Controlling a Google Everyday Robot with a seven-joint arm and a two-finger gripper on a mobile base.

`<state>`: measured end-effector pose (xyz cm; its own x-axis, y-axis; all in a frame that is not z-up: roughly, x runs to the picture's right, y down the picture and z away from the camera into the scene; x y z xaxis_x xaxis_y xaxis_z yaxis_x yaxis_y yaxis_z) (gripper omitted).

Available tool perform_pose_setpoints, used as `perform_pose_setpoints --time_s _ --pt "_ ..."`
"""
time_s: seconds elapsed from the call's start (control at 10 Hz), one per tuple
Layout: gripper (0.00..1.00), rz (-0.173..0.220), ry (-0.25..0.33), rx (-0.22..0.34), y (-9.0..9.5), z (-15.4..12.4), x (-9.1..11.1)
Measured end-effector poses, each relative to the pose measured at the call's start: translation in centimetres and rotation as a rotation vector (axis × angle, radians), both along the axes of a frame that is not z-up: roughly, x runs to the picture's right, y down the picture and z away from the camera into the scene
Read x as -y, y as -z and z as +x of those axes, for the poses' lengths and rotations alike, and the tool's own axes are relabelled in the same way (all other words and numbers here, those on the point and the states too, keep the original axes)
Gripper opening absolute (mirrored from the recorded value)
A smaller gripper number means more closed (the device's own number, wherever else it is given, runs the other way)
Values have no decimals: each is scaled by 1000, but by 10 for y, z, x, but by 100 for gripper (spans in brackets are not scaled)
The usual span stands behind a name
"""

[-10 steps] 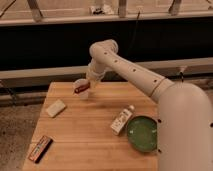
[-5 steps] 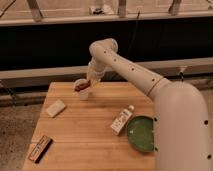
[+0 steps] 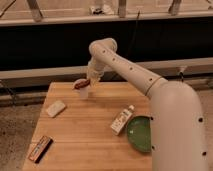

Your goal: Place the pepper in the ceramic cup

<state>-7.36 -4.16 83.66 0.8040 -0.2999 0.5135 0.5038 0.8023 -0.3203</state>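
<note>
Camera view, item one: my jaws (image 3: 86, 81), pinching the pepper (image 3: 81, 83), are almost still at eleven o'clock of the tabletop (image 3: 90, 135). Item two: pepper now directly over the ceramic cup (image 3: 83, 91); release looks due next.

Wood table (image 3: 95, 145) w/ sponge (image 3: 55, 108), snack bar (image 3: 40, 148), bottle (image 3: 122, 120), green bowl (image 3: 140, 133).

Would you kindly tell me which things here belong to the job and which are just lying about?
Job:
- pepper, held in the shut end effector
- ceramic cup, directly beneath it

Lying about:
- white bottle
- green bowl
- pale block
- brown bar
</note>
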Motion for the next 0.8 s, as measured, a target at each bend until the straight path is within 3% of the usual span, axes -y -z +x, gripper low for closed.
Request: perform_pose_setpoints --time_s 0.8 --pt "0 8 -11 -12 -11 -3 6"
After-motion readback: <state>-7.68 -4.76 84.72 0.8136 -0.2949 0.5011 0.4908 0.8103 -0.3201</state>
